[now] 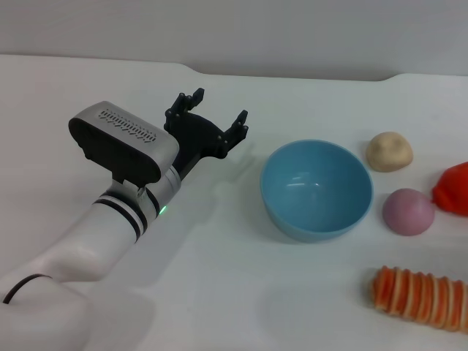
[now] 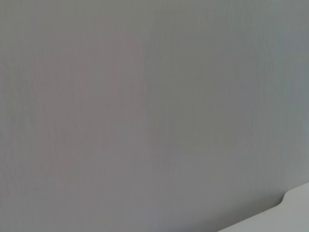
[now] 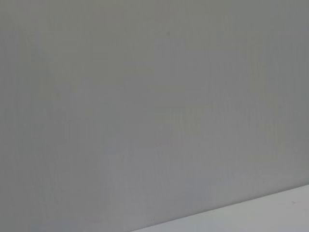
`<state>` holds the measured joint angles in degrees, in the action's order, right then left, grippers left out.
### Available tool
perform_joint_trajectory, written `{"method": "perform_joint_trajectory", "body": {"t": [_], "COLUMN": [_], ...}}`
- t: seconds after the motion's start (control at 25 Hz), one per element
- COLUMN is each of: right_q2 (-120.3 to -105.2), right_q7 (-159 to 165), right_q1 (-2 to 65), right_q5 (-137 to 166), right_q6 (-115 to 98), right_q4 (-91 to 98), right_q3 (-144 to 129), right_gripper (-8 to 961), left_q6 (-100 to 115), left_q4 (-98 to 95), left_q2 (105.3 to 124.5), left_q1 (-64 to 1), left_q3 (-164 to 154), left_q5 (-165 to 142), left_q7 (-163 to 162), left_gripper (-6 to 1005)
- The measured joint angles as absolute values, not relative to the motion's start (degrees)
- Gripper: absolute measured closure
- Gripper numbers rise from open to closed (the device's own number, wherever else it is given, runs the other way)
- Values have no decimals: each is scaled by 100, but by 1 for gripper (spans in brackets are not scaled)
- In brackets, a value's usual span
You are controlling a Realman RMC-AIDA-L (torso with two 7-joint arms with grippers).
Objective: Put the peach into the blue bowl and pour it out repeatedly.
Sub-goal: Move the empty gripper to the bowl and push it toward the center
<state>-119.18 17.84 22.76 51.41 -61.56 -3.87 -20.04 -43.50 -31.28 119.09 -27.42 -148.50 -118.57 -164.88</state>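
We find the left gripper [image 1: 213, 114] raised above the white table [image 1: 219, 292], its two black fingers [image 1: 238, 126] spread wide with nothing between them. It points away from the robot's body, toward the back wall. The right gripper appears in no view; we cannot tell its state.

Just beside the gripper, on its right and a little nearer the robot, stands the blue bowl [image 1: 316, 190], upright and empty. Beyond the bowl, well apart from the gripper, lies the peach [image 1: 408, 211], close beside the bowl's far rim but not touching it. A beige lumpy ball [image 1: 389, 151] sits behind the peach, a red-orange item [image 1: 452, 188] at the edge of view, and a ribbed orange-and-white piece [image 1: 420, 295] nearer the robot.

We judge the step in hand to be reaching for the peach. To do it well, the gripper should pass over or behind the bowl without clipping its rim, descend centred on the peach with the fingers kept wide, and close gently, since a smooth round ball may roll or squirt free.
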Motion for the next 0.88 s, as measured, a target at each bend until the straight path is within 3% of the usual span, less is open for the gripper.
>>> {"method": "perform_joint_trajectory", "body": {"t": [0.56,0.88], "right_q2": [-11918,-11909], "right_q7": [1804,1809], "right_q1": [2277,2277], "right_q5": [5142,5142], "right_q6": [-6149,-6162], "right_q4": [-377,-361], "right_q3": [-1990,-1934], "right_gripper": [359,363], "left_q6": [-4225,-1824], "left_q4": [-3316,-4871], "left_q2": [11885,11553], "left_q1": [-2780,-2775], "left_q3": [-14789,-13161], "left_q5": [-11857,-12254], "left_q7": [-16488,-16434], "left_gripper": [189,191]}}
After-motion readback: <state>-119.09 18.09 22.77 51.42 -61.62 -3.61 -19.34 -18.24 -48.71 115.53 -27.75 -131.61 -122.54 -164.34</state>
